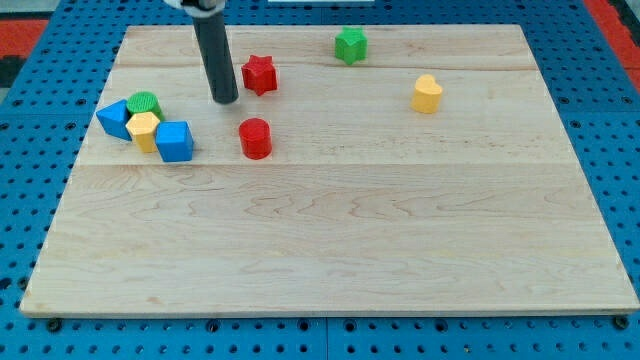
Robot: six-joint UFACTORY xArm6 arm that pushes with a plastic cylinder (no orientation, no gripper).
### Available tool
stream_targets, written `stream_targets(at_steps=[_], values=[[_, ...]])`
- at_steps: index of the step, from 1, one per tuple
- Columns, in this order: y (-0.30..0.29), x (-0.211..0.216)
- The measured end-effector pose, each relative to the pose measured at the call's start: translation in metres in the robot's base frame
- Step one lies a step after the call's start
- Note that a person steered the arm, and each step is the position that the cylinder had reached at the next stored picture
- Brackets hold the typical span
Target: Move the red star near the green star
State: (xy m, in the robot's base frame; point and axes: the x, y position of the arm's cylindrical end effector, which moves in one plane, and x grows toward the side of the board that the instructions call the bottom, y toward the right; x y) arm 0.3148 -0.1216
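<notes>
The red star (259,74) lies on the wooden board near the view's top, left of centre. The green star (350,45) lies further to the view's right and a little higher, near the top edge, well apart from the red star. My tip (225,100) is the lower end of the dark rod. It rests on the board just left of and slightly below the red star, with a small gap between them.
A red cylinder (255,138) stands below the red star. At the left is a cluster: a blue block (115,118), a green cylinder (144,103), a yellow block (143,130) and a blue cube (174,141). A yellow block (427,94) lies at the right.
</notes>
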Motion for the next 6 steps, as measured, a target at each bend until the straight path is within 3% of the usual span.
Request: stream_targets(at_steps=[1,2,4,6], values=[[0.058,-0.031],[0.085,-0.023],[0.182,0.081],[0.05,0.106]])
